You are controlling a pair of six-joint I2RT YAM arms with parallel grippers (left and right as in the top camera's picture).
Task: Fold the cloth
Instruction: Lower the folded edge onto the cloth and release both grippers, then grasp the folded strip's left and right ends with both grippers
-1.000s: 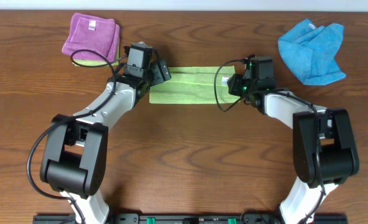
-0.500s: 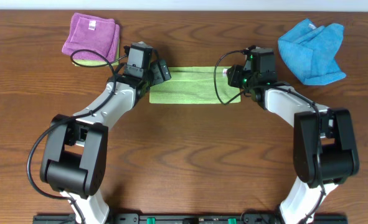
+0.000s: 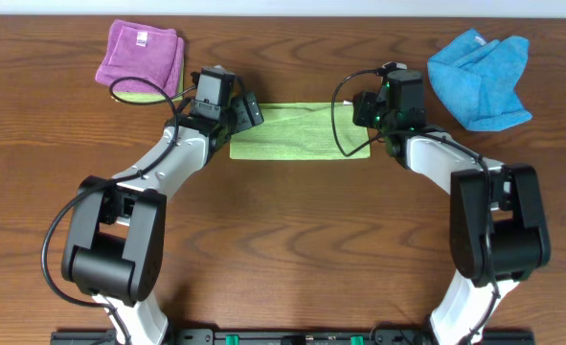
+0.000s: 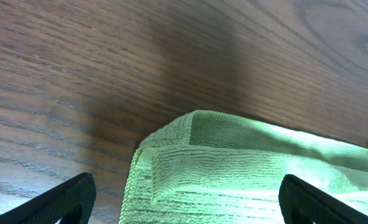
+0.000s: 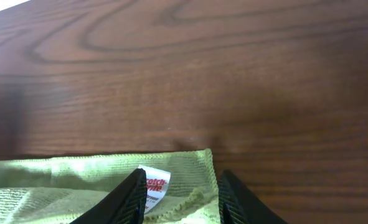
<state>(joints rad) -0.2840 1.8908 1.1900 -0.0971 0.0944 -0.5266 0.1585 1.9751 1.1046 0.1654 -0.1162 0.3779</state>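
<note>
The lime-green cloth (image 3: 297, 132) lies on the table as a folded strip between my two arms. My left gripper (image 3: 251, 112) hovers over its left end, wide open, with the folded corner (image 4: 246, 162) lying flat between the fingers (image 4: 65, 199). My right gripper (image 3: 364, 110) is over the right end. Its jaws (image 5: 180, 193) stand apart and straddle the cloth's corner (image 5: 78, 180) and its white tag (image 5: 155, 185) without pinching them. The cloth rests on the wood there.
A folded purple cloth (image 3: 141, 53) lies at the back left, with a strip of green showing under its near edge. A crumpled bright blue cloth (image 3: 479, 77) lies at the back right. The table (image 3: 292, 240) is dark wood.
My right gripper has widened and risen, shifting slightly toward the back. The cloth's right end has left its jaws and now lies flat. The left arm has not moved.
</note>
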